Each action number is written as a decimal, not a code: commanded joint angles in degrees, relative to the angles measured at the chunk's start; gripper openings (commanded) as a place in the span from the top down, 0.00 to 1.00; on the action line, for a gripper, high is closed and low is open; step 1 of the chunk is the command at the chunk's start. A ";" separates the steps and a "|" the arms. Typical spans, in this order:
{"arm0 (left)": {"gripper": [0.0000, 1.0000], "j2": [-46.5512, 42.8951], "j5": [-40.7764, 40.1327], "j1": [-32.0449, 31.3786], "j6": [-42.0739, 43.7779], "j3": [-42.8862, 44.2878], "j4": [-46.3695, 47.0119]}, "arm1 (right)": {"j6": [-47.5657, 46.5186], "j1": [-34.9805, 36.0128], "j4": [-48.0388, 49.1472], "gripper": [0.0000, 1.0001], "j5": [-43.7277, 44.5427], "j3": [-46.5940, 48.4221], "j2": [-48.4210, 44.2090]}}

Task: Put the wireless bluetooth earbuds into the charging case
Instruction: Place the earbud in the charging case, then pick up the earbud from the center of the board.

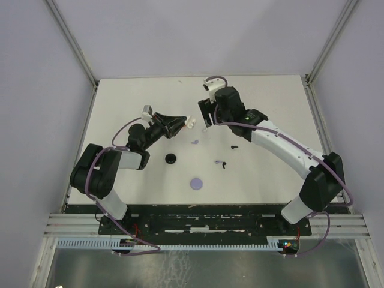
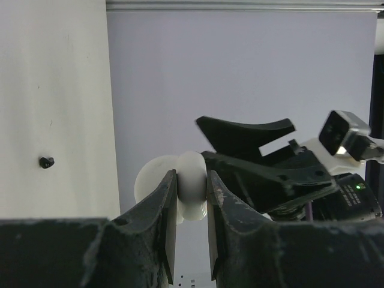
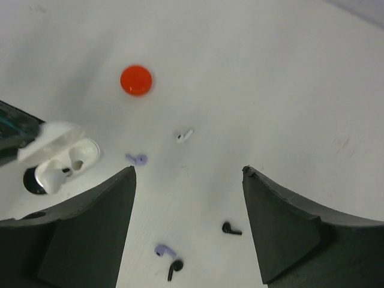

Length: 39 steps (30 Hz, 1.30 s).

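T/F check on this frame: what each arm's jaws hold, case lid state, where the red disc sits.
1. Left jaws are shut on the white charging case. True.
2. Right jaws grip a white earbud. False: they stand open and empty; the white earbud lies on the table.
3. The case lid is open. True.
4. The red disc sits inside the case. False: it lies on the table, apart from the case.
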 commanded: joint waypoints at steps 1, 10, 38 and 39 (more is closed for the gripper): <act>0.97 -3.36 1.50 -0.20 4.62 1.82 -0.64 | 2.63 -0.20 -11.36 0.20 -1.91 3.80 1.87; 0.97 -3.91 1.85 -0.19 6.48 2.14 -2.97 | 2.90 -0.13 -10.85 0.19 -5.81 4.15 4.35; 0.97 -5.88 -1.56 4.74 1.03 -9.70 7.64 | 0.61 -4.42 -11.64 0.22 -0.31 14.79 29.96; 0.97 -5.87 -1.55 4.73 1.00 -9.73 7.63 | 0.37 -4.40 -11.44 0.22 -0.06 14.89 30.37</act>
